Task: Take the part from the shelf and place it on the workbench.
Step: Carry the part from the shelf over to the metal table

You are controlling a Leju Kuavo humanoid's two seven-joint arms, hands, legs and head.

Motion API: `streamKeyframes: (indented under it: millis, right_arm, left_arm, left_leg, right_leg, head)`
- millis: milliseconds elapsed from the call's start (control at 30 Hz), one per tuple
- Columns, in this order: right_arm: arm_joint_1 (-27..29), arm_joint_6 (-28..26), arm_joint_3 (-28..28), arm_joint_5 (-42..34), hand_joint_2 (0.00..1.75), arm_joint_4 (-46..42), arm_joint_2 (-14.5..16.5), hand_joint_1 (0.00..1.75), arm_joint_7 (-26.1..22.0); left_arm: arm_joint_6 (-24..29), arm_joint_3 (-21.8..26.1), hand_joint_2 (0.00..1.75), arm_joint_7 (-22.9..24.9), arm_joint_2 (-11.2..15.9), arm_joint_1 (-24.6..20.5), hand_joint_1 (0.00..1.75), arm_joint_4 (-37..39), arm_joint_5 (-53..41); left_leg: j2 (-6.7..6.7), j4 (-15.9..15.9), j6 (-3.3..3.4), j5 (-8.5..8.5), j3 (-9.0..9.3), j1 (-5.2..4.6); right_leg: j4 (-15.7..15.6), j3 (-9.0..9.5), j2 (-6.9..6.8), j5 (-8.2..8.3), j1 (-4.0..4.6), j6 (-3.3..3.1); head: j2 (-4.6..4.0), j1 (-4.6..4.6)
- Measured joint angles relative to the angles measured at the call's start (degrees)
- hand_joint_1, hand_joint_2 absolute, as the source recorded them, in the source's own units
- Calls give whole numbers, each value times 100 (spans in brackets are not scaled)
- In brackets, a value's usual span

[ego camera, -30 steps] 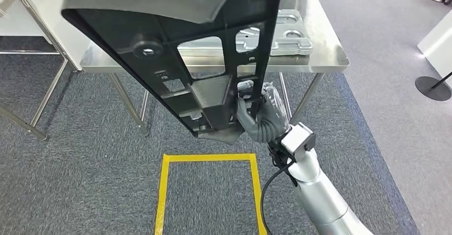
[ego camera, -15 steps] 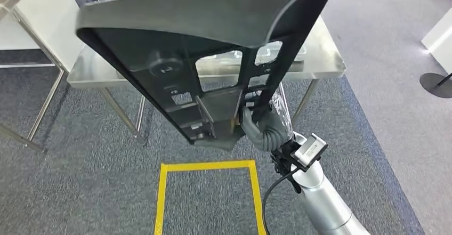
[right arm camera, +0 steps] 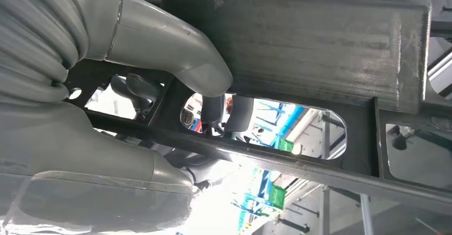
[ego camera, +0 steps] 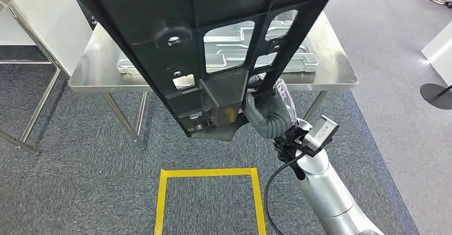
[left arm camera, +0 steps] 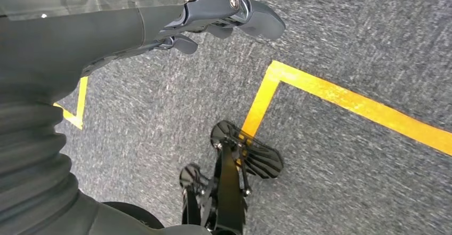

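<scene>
Left hand (left arm camera: 160,27) is hanging over the grey carpet (left arm camera: 346,43) with fingers curled in on nothing, while the black part (ego camera: 197,48) is tilting above the steel workbench (ego camera: 101,70), and the right hand (ego camera: 264,110) is gripping its lower bar.
</scene>
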Motion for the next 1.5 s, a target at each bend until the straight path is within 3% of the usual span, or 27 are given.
streamKeyframes:
  millis: [33,100,167,267,333,367,433,467,500,533,600,667,767,833,867,967,1000,1033,1133,1200,1333,1367,1467,1500]
  right_arm:
    - [-5,5,-11,-30,175,11,0,175,2]
    - [-18,8,-40,-78,175,21,0,175,-5]
    - [-28,10,-62,-99,175,22,1,175,-10]
    - [-29,11,-76,-104,175,15,1,175,-12]
    - [-38,13,-85,-106,175,0,5,175,-15]
    - [-41,16,-87,-108,175,-6,7,175,-19]
    - [-37,26,-86,-111,175,-2,8,175,-22]
    - [-27,29,-86,-110,175,-1,8,175,-21]
    - [-19,31,-85,-110,175,0,8,175,-20]
    - [-15,32,-85,-109,175,0,8,175,-18]
    - [-13,33,-85,-109,175,-2,9,175,-19]
    - [-9,33,-87,-105,175,-8,11,175,-15]
    - [19,33,-97,-84,175,-22,22,175,-2]
    - [34,33,-113,-64,175,-42,27,175,-1]
    - [41,33,-128,-54,175,-54,27,175,-1]
    - [112,33,-183,-4,175,-67,26,175,2]
    - [144,34,-191,18,175,-67,26,175,5]
    - [165,34,-194,33,175,-67,26,175,7]
    - [173,39,-201,50,175,-70,26,175,8]
    - [166,46,-207,56,175,-71,30,175,11]
    - [148,64,-217,70,175,-84,54,175,15]
    - [136,74,-219,71,175,-87,65,175,15]
    - [122,98,-220,72,175,-71,89,175,15]
    - [126,100,-220,72,175,-60,91,175,15]
  left_arm:
    - [-1,1,175,1,0,4,0,0,0]
    - [-3,2,175,5,-10,10,0,1,0]
    - [-2,3,175,13,-26,6,0,2,-1]
    - [1,4,175,20,-34,-15,0,1,-5]
    - [4,4,175,21,-37,-26,0,-2,-15]
    - [5,5,175,22,-37,-24,0,-4,-20]
    - [5,8,175,22,-34,-21,0,-4,-26]
    - [5,8,175,23,-32,-15,0,-4,-27]
    - [5,8,175,26,-32,-6,0,-3,-28]
    - [5,9,175,28,-31,2,0,-3,-31]
    - [5,10,175,32,-27,15,0,-2,-38]
    - [9,10,175,37,-23,9,0,-2,-42]
    - [16,9,175,40,-22,-7,0,-2,-50]
    - [17,9,175,39,-23,-4,0,-2,-61]
    - [17,9,175,39,-23,-4,0,-2,-71]
    - [14,9,175,45,-23,-8,0,-2,-96]
    - [14,9,175,49,-23,-6,0,-2,-98]
    - [16,10,175,53,-23,-3,0,-2,-98]
    - [24,14,175,57,-28,2,0,-2,-96]
    - [26,22,175,54,-35,-9,0,-2,-96]
    - [36,43,175,52,-36,-20,0,-2,-68]
    - [40,46,175,53,-37,-23,0,-2,-60]
    - [52,70,175,53,-34,-25,0,-2,-45]
    - [55,80,175,55,-32,-18,0,-2,-44]
  left_leg:
    - [-6,1,-7,-48,67,-3]
    - [-11,-2,-34,-148,201,-15]
    - [-13,-6,-85,-222,255,-22]
    - [2,-47,-178,-292,306,-15]
    - [10,163,-230,-420,257,-17]
    - [11,454,-250,-541,113,-11]
    - [10,1251,-286,-789,-368,-1]
    - [11,1523,-302,-808,-577,2]
    - [12,1599,-311,-714,-696,5]
    - [12,1435,-313,-502,-697,7]
    - [14,690,-288,32,-455,5]
    - [12,136,-235,243,-227,-15]
    - [3,14,-130,158,-149,-23]
    - [3,-22,-67,121,-65,-3]
    - [4,-36,-42,100,-20,5]
    - [-1,-41,-6,2,84,0]
    - [-5,-41,-8,-41,134,-1]
    - [-10,-41,-14,-88,196,-3]
    - [-15,-43,-55,-240,382,-14]
    - [-15,-43,-113,-303,430,-20]
    - [-1,126,-237,-338,457,-23]
    - [3,352,-261,-399,347,-18]
    - [7,1401,-330,-790,-342,-2]
    - [7,1571,-340,-848,-517,0]
  right_leg:
    - [-236,23,-1,257,1,-16]
    - [-1030,275,-10,796,30,-89]
    - [-1543,462,-26,979,74,-162]
    - [-1664,539,-24,900,76,-230]
    - [-1750,662,-22,863,36,-284]
    - [-1780,727,-26,837,23,-305]
    - [-1788,812,-31,761,28,-336]
    - [-1785,855,-29,717,29,-337]
    - [-1780,905,-24,670,29,-334]
    - [-1772,967,-16,618,27,-326]
    - [-1754,1102,-5,500,28,-290]
    - [-1740,1178,1,404,44,-231]
    - [-1721,1208,2,363,56,-149]
    - [-1495,1118,-6,278,48,-95]
    - [-1222,969,-10,177,37,-65]
    - [-133,233,-17,-151,6,-7]
    - [-1,66,-18,-118,4,-7]
    - [-93,10,-19,32,5,-18]
    - [-1189,272,-28,828,45,-121]
    - [-1611,383,-38,1038,94,-200]
    - [-1728,548,-28,974,76,-318]
    - [-1749,607,-29,952,65,-342]
    - [-1760,720,-32,854,65,-381]
    - [-1754,761,-28,813,68,-381]
  head:
    - [0,0]
    - [-1,-3]
    - [-1,-9]
    - [0,-11]
    - [-1,-22]
    - [-1,-31]
    - [-1,-40]
    - [-1,-40]
    - [-1,-40]
    - [0,-42]
    - [-1,-39]
    - [-1,-33]
    - [0,-18]
    - [-1,1]
    - [-1,9]
    - [-1,32]
    - [-1,34]
    - [0,36]
    - [0,32]
    - [0,34]
    - [-1,23]
    - [-1,14]
    - [-1,-5]
    - [-1,-5]
